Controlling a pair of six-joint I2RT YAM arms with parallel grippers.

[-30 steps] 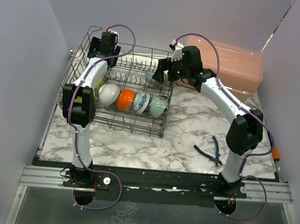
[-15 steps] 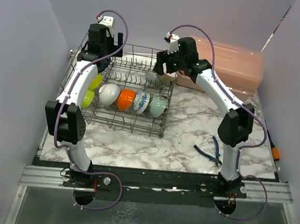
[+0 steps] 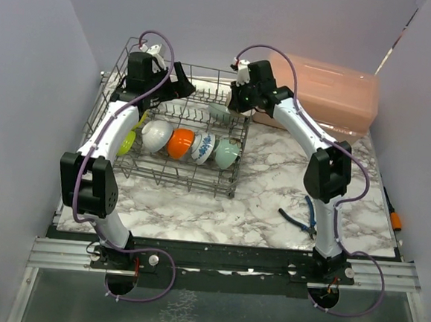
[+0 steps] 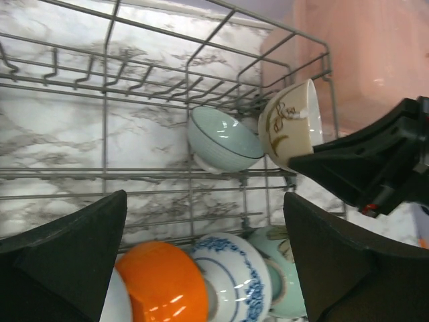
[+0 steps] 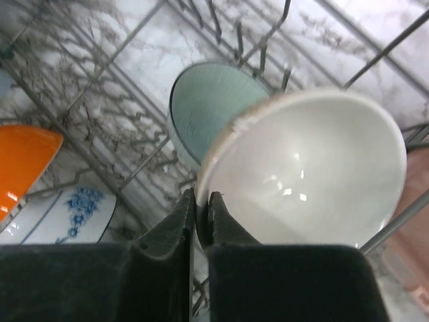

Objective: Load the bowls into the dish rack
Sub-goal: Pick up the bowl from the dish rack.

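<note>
One glazed beige bowl (image 5: 308, 174), likely slick and brittle, is pinched at its rim by the right tool (image 5: 201, 198) inside the rack (image 3: 192, 178) while the left tool (image 4: 204, 201) gapes open.

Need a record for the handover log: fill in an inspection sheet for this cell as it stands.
Surface: marble tabletop, pale with grey veins.
Job's things: dish rack holds a front row of lime-yellow bowl, white bowl, orange bowl, blue-patterned bowl and teal bowl; behind, a second teal bowl beside the beige bowl.
Clutter: blue-handled pliers; orange object at the right edge; pink lidded box behind.
Pincers: left pincer open, empty, over the rack; right pincer shut on the beige bowl's rim.
Cables: purple cables loop off both arms; none seen snagged.
Surroundings: plain walls on three sides; metal rail at the near edge.
</note>
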